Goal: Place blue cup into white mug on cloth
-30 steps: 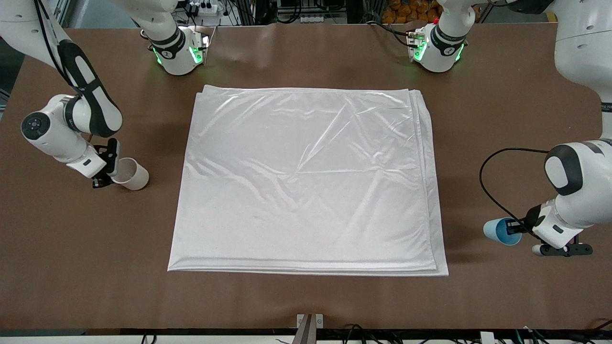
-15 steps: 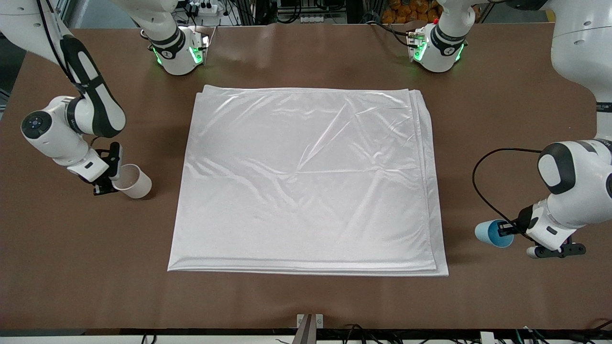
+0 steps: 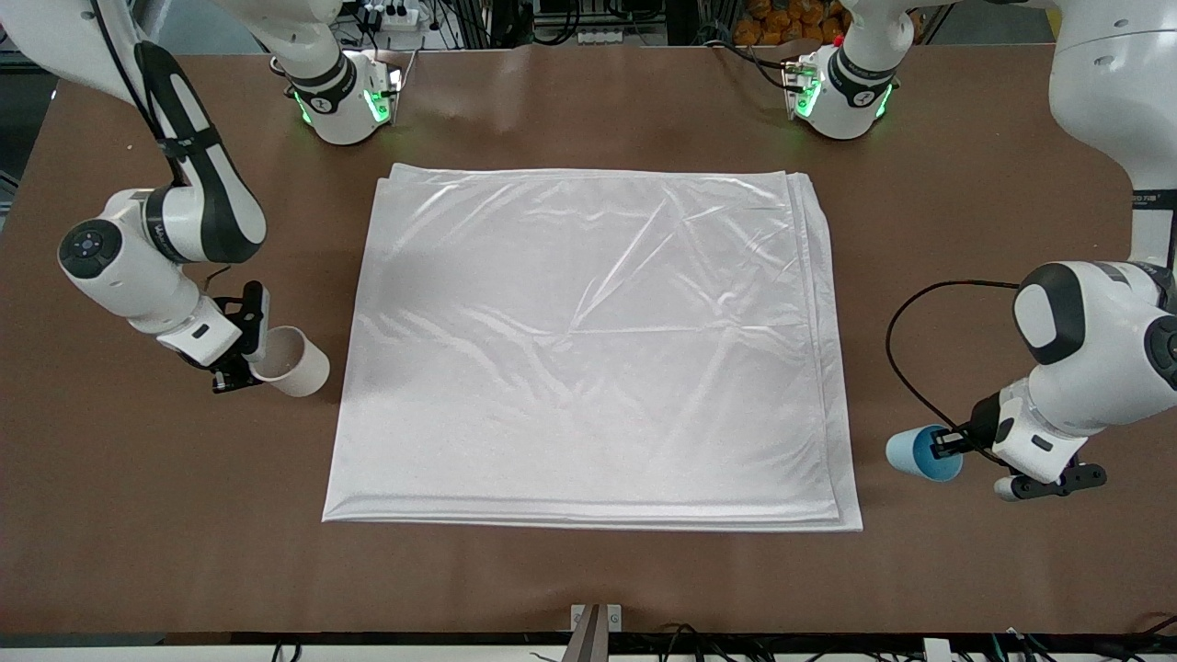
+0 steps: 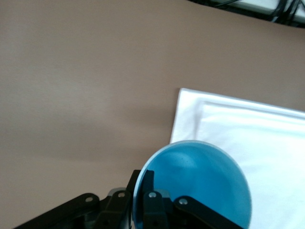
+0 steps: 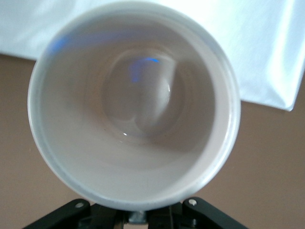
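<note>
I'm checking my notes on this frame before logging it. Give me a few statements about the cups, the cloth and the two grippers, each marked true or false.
1. The left gripper is shut on the blue cup. True.
2. The white mug stands upright on the cloth. False: the right gripper holds it tilted over the bare table, just off the cloth's edge at the right arm's end.
3. The blue cup already sits inside the white mug. False: the two are apart, at opposite ends of the cloth.
4. Nothing lies on the cloth. True.
5. The right wrist view shows the mug holding nothing. True: only its pale inside shows.
</note>
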`<act>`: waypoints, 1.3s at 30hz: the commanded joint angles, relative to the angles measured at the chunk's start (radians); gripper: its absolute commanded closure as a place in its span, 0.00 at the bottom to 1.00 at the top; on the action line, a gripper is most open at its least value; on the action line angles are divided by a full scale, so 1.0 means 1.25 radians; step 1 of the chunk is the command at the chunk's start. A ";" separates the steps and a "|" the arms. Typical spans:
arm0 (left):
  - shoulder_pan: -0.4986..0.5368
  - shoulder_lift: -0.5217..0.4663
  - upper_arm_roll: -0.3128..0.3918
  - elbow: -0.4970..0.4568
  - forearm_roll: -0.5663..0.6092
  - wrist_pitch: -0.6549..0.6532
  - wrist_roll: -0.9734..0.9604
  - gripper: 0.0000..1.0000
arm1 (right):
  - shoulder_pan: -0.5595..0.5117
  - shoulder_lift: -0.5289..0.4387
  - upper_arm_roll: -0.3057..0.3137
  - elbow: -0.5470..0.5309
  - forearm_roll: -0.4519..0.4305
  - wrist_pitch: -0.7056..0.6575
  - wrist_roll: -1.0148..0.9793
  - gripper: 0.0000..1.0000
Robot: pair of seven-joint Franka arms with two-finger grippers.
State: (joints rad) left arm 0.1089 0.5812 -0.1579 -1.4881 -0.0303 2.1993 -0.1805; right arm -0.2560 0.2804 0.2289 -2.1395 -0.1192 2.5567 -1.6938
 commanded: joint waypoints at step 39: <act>-0.303 -0.033 -0.001 -0.016 0.062 -0.023 -0.495 1.00 | 0.530 0.252 -0.001 0.391 -0.031 -0.300 0.782 0.96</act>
State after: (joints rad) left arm -0.2284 0.5625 -0.1656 -1.4914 0.0206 2.1824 -0.7253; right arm 0.3778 0.5217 0.2359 -1.7297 -0.1336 2.1985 -0.7630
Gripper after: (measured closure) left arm 0.943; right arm 0.806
